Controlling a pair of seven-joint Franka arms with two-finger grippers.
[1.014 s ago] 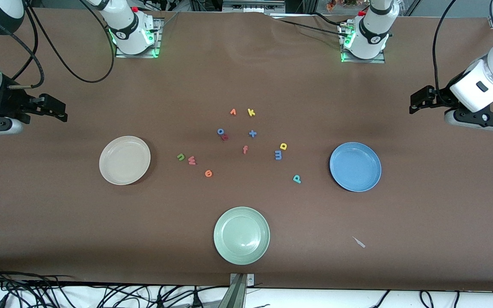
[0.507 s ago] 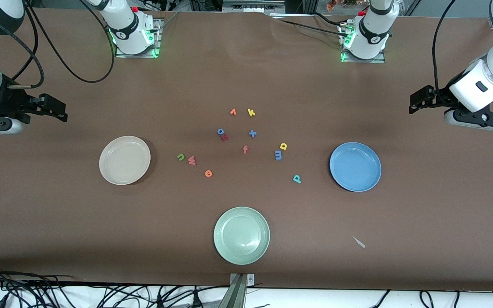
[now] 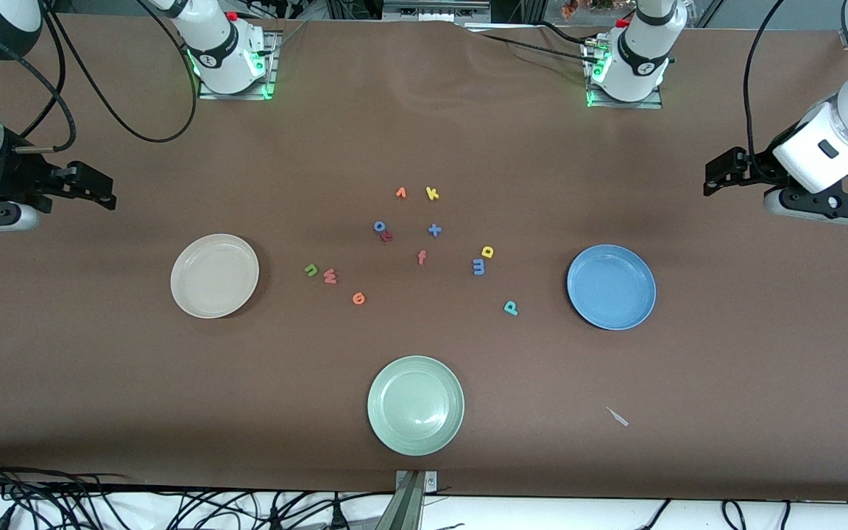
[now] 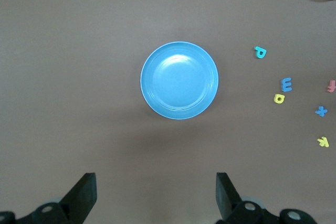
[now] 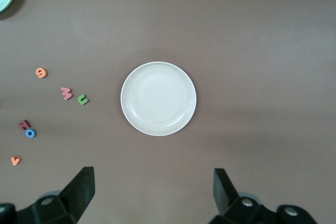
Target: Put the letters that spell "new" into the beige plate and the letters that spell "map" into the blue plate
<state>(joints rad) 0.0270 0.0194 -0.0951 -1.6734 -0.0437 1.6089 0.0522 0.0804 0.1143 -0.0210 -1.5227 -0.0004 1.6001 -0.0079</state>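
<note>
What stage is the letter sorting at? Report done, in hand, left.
Done: nothing; the beige plate and blue plate hold no letters. In hand: nothing; the left gripper hangs open above the table by the blue plate, the right gripper open by the beige plate. Left: green n, pink w, orange e, blue m, yellow a, teal p, orange v, yellow k, blue o, blue +, two red letters, all on the table.
</note>
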